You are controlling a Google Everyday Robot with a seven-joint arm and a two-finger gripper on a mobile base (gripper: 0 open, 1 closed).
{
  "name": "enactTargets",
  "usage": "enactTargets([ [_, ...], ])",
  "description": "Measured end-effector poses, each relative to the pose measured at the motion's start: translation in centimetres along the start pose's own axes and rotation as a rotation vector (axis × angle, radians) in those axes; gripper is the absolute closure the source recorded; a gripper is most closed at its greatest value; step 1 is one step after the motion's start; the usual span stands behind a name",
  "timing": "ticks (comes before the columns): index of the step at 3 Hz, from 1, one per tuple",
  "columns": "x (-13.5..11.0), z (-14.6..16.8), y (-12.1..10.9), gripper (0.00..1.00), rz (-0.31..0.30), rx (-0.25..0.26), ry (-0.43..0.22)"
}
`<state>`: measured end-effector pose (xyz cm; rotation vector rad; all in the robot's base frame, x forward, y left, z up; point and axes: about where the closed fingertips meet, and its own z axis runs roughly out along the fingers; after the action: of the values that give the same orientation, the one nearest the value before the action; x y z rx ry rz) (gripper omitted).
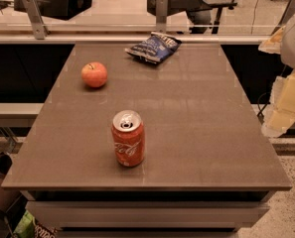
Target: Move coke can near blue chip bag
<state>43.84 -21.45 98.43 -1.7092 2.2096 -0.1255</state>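
Nearest the front edge of the surface (201, 118) stands the can (128, 142), upright, a little left of centre, with bare top all round it. Its silver lid faces up and shows a dark mouth by the tab, so it may already be opened. If so, it is probably light and partly or wholly empty, and could slop if tipped.

As a thing to handle, it is a thin-walled cylinder: stiff enough along its height but easily dented by a hard squeeze across the middle. Its painted side is smooth and rather slippery. The best hold looks to be across the body at about mid-height or just above, pressing squarely on opposite sides. The grip should be firm enough to stop it sliding, with the can kept vertical while it is carried. Gripping near the rim would be stiffer but leaves less to hold.

Further back at the right edge of the view hangs the gripper (285, 105), a pale shape beside and off the surface, well apart from the can. Its jaws are open. The can stands free, so it is not in them.

Beyond the can on the left lies the apple (94, 75), clear of a straight path rearward. Farthest back, near the rear edge and just right of centre, lies the bag (153, 47), crumpled and flat. It is soft and light, so it would shift at a nudge, and the can is better set down beside it than against it.
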Motion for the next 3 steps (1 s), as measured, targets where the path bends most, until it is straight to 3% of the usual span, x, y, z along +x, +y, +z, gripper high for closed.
enactTargets([
  [1,0.0,0.0,0.0,0.00,0.000,0.000,0.000],
  [2,-0.7,0.3,0.2,0.00,0.017,-0.018,-0.082],
  [3,-2.9,1.2,1.0,0.00,0.059,-0.056,-0.262],
])
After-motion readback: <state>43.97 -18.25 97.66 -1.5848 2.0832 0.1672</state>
